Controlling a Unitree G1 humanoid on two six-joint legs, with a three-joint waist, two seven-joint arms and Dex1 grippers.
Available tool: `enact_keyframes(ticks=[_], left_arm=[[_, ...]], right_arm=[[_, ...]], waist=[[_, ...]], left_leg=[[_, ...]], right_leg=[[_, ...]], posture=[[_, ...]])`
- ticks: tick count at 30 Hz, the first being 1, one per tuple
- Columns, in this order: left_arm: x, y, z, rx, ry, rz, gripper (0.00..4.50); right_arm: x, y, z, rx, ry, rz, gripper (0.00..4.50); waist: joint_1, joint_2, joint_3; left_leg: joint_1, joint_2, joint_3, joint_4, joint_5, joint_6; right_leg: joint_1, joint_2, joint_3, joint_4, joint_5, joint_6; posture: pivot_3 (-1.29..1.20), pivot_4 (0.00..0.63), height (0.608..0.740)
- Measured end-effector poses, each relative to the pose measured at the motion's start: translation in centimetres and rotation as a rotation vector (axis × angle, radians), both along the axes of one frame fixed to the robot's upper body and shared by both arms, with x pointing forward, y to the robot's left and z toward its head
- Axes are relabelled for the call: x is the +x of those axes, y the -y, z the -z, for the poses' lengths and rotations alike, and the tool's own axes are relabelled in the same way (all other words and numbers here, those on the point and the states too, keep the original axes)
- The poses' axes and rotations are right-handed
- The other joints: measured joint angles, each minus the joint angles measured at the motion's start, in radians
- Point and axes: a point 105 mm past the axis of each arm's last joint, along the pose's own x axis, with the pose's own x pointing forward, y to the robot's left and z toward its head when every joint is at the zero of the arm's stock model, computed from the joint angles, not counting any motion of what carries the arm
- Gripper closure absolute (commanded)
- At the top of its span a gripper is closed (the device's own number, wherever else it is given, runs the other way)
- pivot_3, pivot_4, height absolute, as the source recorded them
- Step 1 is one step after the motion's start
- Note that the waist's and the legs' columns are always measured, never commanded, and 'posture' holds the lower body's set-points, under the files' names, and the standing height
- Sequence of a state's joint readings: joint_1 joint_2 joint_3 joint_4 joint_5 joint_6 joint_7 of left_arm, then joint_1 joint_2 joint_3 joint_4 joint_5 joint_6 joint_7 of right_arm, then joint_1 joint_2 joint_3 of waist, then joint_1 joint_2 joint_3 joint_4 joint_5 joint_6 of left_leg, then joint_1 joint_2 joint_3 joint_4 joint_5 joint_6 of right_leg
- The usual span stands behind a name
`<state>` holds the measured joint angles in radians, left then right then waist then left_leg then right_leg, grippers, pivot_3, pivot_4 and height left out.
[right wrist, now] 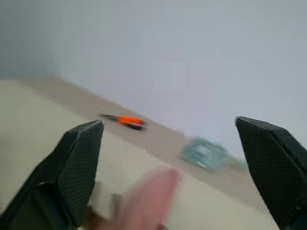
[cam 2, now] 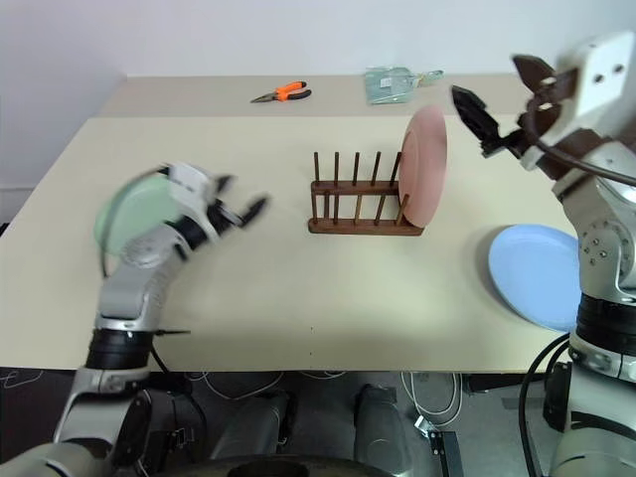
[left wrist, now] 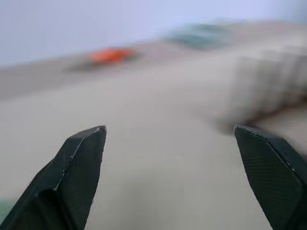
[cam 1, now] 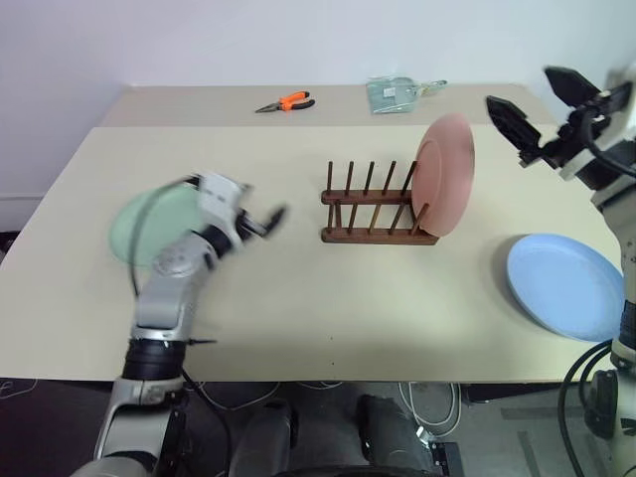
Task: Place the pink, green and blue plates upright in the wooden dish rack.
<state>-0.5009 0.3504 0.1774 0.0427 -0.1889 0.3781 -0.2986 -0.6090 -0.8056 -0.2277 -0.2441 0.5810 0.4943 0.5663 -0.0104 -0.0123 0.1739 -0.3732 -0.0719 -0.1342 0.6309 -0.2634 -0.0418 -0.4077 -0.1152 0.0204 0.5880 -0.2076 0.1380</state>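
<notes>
The pink plate (cam 1: 444, 174) stands upright at the right end of the wooden dish rack (cam 1: 370, 205) in the middle of the table. The green plate (cam 1: 147, 225) lies flat at the left, partly behind my left arm. Flat near the right edge lies the blue plate (cam 1: 566, 286). My left gripper (cam 1: 268, 221) hovers between the green plate and the rack, pointing towards the rack, open and empty; its fingers (left wrist: 79, 167) stand wide apart. My right gripper (cam 1: 519, 89) is up in the air just right of the pink plate's top, open, clear of the plate.
Orange-handled pliers (cam 1: 286, 101) and a clear greenish packet (cam 1: 397, 93) lie on the second table behind. The rack's other slots to the left of the pink plate hold nothing. Cables hang below the table's front edge (cam 1: 328, 379).
</notes>
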Motion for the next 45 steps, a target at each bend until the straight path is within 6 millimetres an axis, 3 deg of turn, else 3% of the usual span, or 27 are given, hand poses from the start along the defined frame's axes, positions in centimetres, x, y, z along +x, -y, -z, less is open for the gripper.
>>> enact_keyframes(ticks=[3, 6, 9, 11, 12, 15, 18, 22, 24, 27, 30, 33, 36, 39, 42, 45], left_arm=[[0.2, -5.9, -0.2, -0.052, -0.022, -0.324, 0.0], [-1.7, -11.9, 1.0, -0.177, -0.103, -0.631, 0.0], [-3.6, -14.3, 2.7, -0.241, -0.18, -0.746, 0.0], [-4.5, -14.7, 4.1, -0.35, -0.238, -0.772, 0.0], [-4.8, -14.5, 4.9, -0.426, -0.269, -0.771, 0.0], [-5.5, -13.6, 6.8, -0.608, -0.348, -0.755, 0.73], [-5.8, -13.4, 7.3, -0.786, -0.371, -0.76, 2.3], [-5.3, -12.5, 7.5, -0.851, -0.388, -0.72, 4.41], [-4.7, -11.9, 7.0, -0.859, -0.364, -0.673, 4.47], [-3.1, -9.7, 4.2, -0.783, -0.256, -0.506, 4.47], [-1.9, -5.4, -1.3, -0.64, -0.089, -0.256, 4.47], [-1.6, -1.3, -5.1, -0.542, 0.009, -0.071, 4.47], [-1.9, 3.1, -7.5, -0.413, 0.06, 0.106, 4.47], [-2.5, 6.1, -8.6, -0.333, 0.083, 0.218, 4.47], [-2.6, 6.8, -8.6, -0.32, 0.082, 0.24, 4.5], [-2.4, 6.7, -8.4, -0.334, 0.074, 0.21, 4.5]], right_arm=[[-0.8, -5.1, 2.9, -0.202, -0.05, -0.161, 0.01], [-1.6, -9.4, 6.3, -0.313, -0.098, -0.304, 0.01], [-2.4, -12.3, 9.2, -0.349, -0.132, -0.406, 0.01], [-2.8, -13.5, 10.3, -0.353, -0.138, -0.447, 0.01], [-3.0, -13.9, 10.7, -0.348, -0.137, -0.461, 0.01], [-3.5, -14.8, 11.8, -0.338, -0.145, -0.488, 0.0], [-3.4, -14.7, 12.6, -0.346, -0.154, -0.472, 0.0], [-3.2, -14.7, 12.7, -0.352, -0.147, -0.459, 0.0], [-3.1, -14.5, 12.6, -0.351, -0.155, -0.455, 0.0], [-2.9, -14.3, 12.6, -0.362, -0.156, -0.441, 0.0], [-2.6, -14.4, 12.0, -0.416, -0.088, -0.408, 0.0], [-2.5, -15.2, 11.1, -0.493, 0.023, -0.389, 0.0], [-0.8, -15.9, 10.2, -0.58, 0.143, -0.303, 0.0], [1.7, -15.3, 9.7, -0.667, 0.225, -0.173, 0.0], [2.7, -14.8, 10.9, -0.755, 0.257, -0.131, 1.26], [2.9, -14.7, 11.4, -0.809, 0.293, -0.128, 2.84]], waist=[[-0.004, -0.001, 0.0], [-0.006, -0.003, 0.0], [0.002, -0.005, 0.0], [0.012, -0.008, 0.001], [0.016, -0.01, 0.001], [0.023, -0.012, 0.0], [0.021, -0.013, 0.001], [0.02, -0.013, 0.001], [0.02, -0.015, 0.001], [0.023, -0.017, 0.003], [0.021, -0.018, 0.003], [0.015, -0.018, 0.003], [0.001, -0.018, 0.003], [-0.002, -0.018, 0.003], [-0.005, -0.018, 0.003], [-0.004, -0.017, 0.004]], left_leg=[[0.0, -0.001, 0.0, 0.001, 0.0, 0.0], [0.0, -0.001, 0.0, 0.0, 0.0, -0.001], [-0.001, -0.002, -0.002, 0.001, 0.0, -0.001], [-0.001, -0.002, -0.003, 0.002, 0.001, -0.002], [-0.001, -0.002, -0.003, 0.002, 0.001, -0.002], [-0.001, -0.002, -0.004, 0.002, 0.001, -0.003], [0.0, -0.002, -0.004, 0.002, 0.002, -0.004], [0.0, -0.002, -0.004, 0.001, 0.002, -0.004], [0.0, -0.002, -0.004, 0.001, 0.002, -0.004], [-0.001, -0.002, -0.004, 0.002, 0.002, -0.005], [-0.001, -0.002, -0.003, 0.001, 0.002, -0.005], [0.0, -0.002, -0.002, 0.0, 0.002, -0.005], [0.0, -0.002, -0.002, 0.0, 0.003, -0.005], [0.0, -0.002, -0.002, 0.0, 0.003, -0.005], [0.0, -0.002, -0.002, -0.001, 0.003, -0.005], [-0.001, -0.002, -0.002, -0.001, 0.003, -0.005]], right_leg=[[0.0, -0.001, 0.0, 0.0, 0.0, 0.001], [-0.001, -0.001, 0.0, 0.001, 0.0, 0.0], [-0.001, -0.002, 0.0, 0.004, 0.0, 0.001], [-0.001, -0.002, 0.0, 0.005, 0.0, 0.0], [-0.001, -0.002, -0.001, 0.005, 0.0, 0.0], [-0.001, -0.002, -0.002, 0.006, 0.0, 0.0], [-0.001, -0.001, -0.002, 0.006, 0.0, 0.0], [-0.001, -0.001, -0.002, 0.007, 0.0, 0.0], [-0.001, -0.001, -0.002, 0.006, 0.0, 0.0], [-0.001, -0.001, -0.002, 0.006, 0.0, 0.0], [-0.001, -0.001, -0.001, 0.006, 0.0, 0.0], [-0.002, -0.001, -0.001, 0.006, 0.0, 0.0], [-0.002, 0.0, -0.001, 0.006, 0.0, -0.001], [-0.002, 0.0, -0.001, 0.006, 0.0, -0.001], [-0.003, 0.0, 0.0, 0.006, 0.0, -0.001], [-0.003, 0.0, 0.0, 0.006, 0.0, -0.001]], posture=[[0.0, 0.15, 0.74], [0.0, 0.15, 0.74], [0.0, 0.15, 0.74], [0.0, 0.15, 0.74], [0.0, 0.15, 0.74], [0.0, 0.15, 0.74], [0.0, 0.15, 0.74], [0.0, 0.15, 0.74], [0.0, 0.15, 0.74], [0.0, 0.15, 0.74], [0.0, 0.15, 0.74], [0.0, 0.15, 0.74], [0.0, 0.15, 0.74], [0.0, 0.15, 0.74], [0.0, 0.15, 0.74], [0.0, 0.15, 0.74]])
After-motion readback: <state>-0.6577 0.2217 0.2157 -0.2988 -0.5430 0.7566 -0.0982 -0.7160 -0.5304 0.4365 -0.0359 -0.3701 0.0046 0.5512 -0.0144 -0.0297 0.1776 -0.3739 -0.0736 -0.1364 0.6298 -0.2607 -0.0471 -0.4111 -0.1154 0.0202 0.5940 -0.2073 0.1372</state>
